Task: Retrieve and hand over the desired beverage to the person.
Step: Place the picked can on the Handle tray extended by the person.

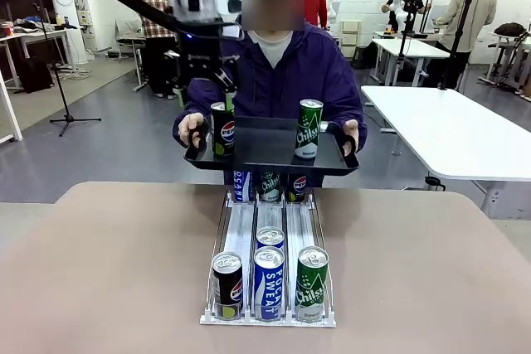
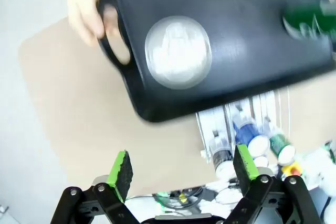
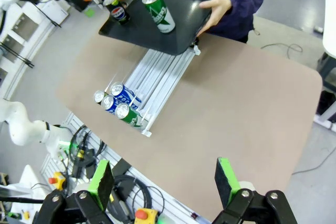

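On the black tray (image 1: pixel 257 143) held by the person (image 1: pixel 286 68) stand a Pepsi can (image 1: pixel 221 128) and a green Chilsung can (image 1: pixel 309 128). A blue can (image 1: pixel 268 282) in the rack (image 1: pixel 267 230) reads Pocari Sweat. The left claw (image 1: pixel 203 89) hangs just above the Pepsi can with jaws apart and nothing in them; the right claw (image 3: pixel 165 182) is also spread, well back over the table edge.

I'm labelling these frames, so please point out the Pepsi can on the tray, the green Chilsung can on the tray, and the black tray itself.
Pepsi can (image 1: pixel 222 132): front view, logo on its side.
Chilsung can (image 1: pixel 309 130): front view, middle of its green side.
Black tray (image 1: pixel 264 145): front view, bare floor between the cans.
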Tool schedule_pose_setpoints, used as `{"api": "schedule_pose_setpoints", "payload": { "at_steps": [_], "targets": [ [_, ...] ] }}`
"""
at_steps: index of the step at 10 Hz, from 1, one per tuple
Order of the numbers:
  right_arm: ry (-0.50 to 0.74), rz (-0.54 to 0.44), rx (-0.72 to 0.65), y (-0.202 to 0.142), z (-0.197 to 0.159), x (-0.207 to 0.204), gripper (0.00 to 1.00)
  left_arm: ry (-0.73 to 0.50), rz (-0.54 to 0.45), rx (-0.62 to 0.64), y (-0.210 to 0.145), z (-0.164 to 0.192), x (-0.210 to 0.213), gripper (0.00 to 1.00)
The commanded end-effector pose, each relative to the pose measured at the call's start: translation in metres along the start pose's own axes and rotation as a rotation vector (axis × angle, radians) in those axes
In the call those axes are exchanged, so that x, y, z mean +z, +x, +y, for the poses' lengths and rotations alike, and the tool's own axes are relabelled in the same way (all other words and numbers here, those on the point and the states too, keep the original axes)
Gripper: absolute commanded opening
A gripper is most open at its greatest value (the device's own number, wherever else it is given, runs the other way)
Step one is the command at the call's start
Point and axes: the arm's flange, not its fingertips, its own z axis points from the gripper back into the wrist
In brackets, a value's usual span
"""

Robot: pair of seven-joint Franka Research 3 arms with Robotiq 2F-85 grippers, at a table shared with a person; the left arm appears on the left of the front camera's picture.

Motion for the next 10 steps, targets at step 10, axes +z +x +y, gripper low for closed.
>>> {"api": "schedule_pose_setpoints", "payload": {
  "at_steps": [10],
  "targets": [
    [0.028, -0.015, 0.013, -0.001, 0.001, -0.003, 1.0, -0.055, -0.172, -0.171, -0.154, 0.053, -0.006, 1.0]
  ]
}}
